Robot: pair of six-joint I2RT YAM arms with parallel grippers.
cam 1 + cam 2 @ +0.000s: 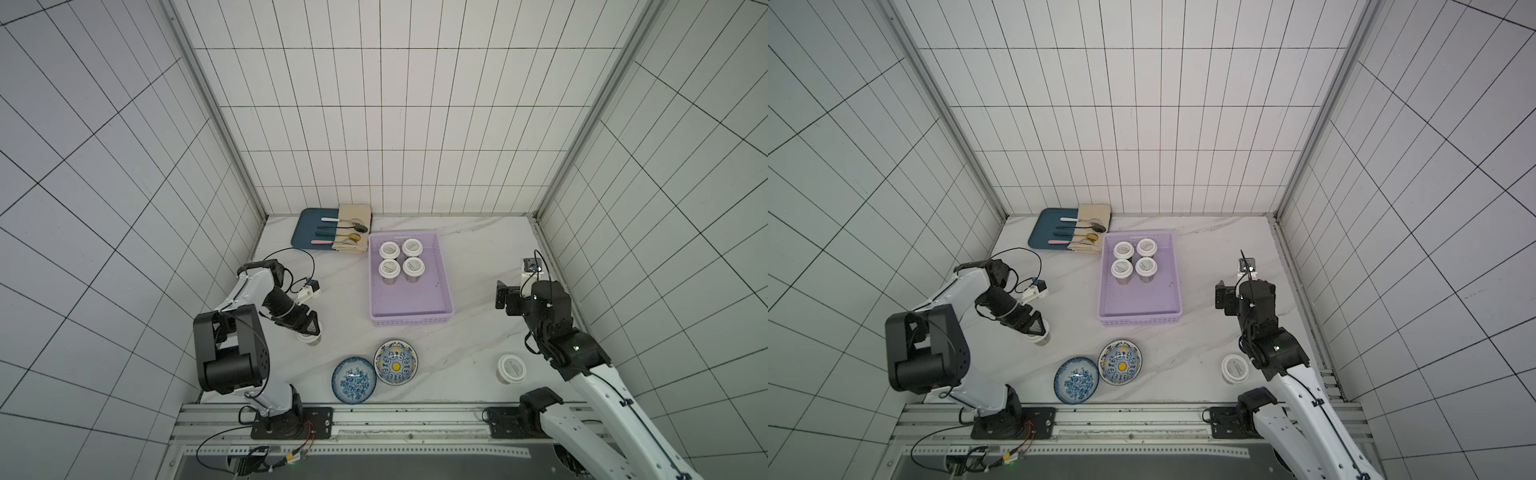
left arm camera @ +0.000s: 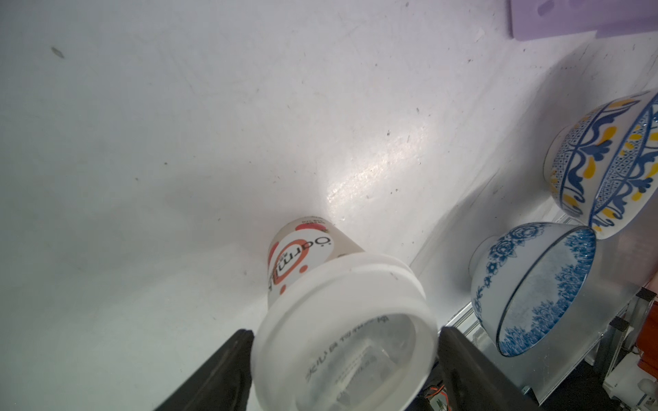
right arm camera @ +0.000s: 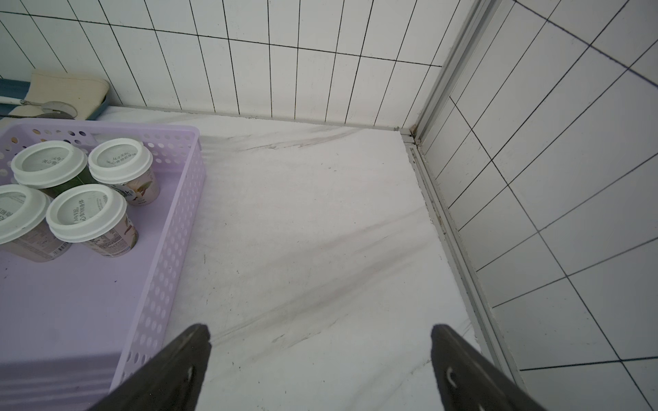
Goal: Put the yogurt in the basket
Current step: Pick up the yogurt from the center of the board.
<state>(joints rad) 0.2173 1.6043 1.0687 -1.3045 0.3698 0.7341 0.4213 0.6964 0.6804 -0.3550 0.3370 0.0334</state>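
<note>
Several yogurt cups (image 1: 390, 269) with white lids stand upright in the far end of the lilac basket (image 1: 409, 319), also seen in the right wrist view (image 3: 171, 227). Another yogurt cup (image 2: 341, 320) stands on the table at the left. My left gripper (image 2: 345, 332) is open around its lid: one finger touches it and a thin gap shows at the other. In a top view the left gripper (image 1: 309, 328) hides most of this cup. A further yogurt cup (image 1: 512, 368) stands alone at the front right. My right gripper (image 3: 320, 331) is open and empty over bare table, right of the basket.
Two patterned blue bowls (image 1: 354, 380) (image 1: 396, 361) sit near the front edge, between the left cup and the front right cup. A dark blue tray (image 1: 305, 232) with cutlery on a beige cloth lies at the back left. Tiled walls close in both sides.
</note>
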